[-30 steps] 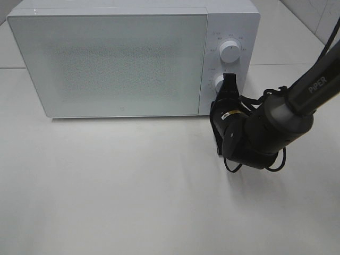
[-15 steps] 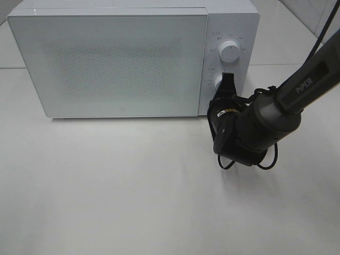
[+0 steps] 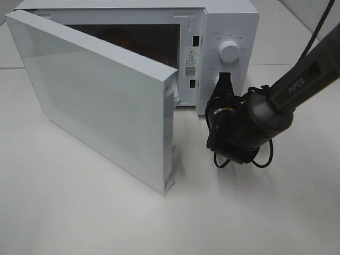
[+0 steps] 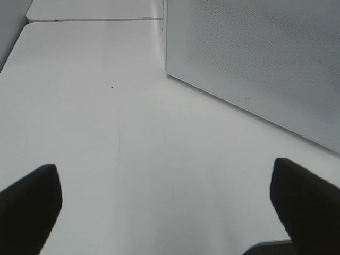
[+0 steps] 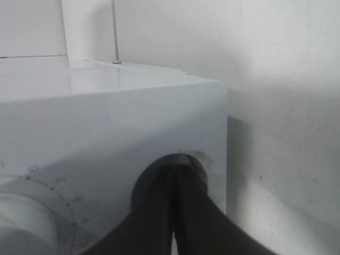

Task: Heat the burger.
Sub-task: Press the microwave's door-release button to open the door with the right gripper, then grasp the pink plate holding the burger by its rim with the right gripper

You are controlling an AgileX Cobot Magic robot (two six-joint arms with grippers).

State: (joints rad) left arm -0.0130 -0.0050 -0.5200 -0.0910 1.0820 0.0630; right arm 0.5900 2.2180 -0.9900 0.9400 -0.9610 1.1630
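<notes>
The white microwave (image 3: 228, 21) stands at the back of the table with its door (image 3: 95, 101) swung open toward the front left. Inside the dark cavity a golden-brown rounded top, the burger (image 3: 114, 37), shows dimly above the door's upper edge. My right gripper (image 3: 224, 78) is shut, its tips pressed against the lower round control on the panel; the right wrist view shows the closed fingertips (image 5: 175, 170) in that round recess. My left gripper (image 4: 164, 212) is open above bare table, with the door's dotted face (image 4: 255, 58) ahead of it. It holds nothing.
The upper dial (image 3: 229, 50) sits above my right gripper. The open door juts far out over the white table (image 3: 79, 212), its free edge near the table's middle. A cable loop hangs under the right wrist (image 3: 244, 127).
The microwave door, shut in both earlier frames, now stands open, swung out to the front left. My right arm has edged slightly left, its gripper still at the lower control.
</notes>
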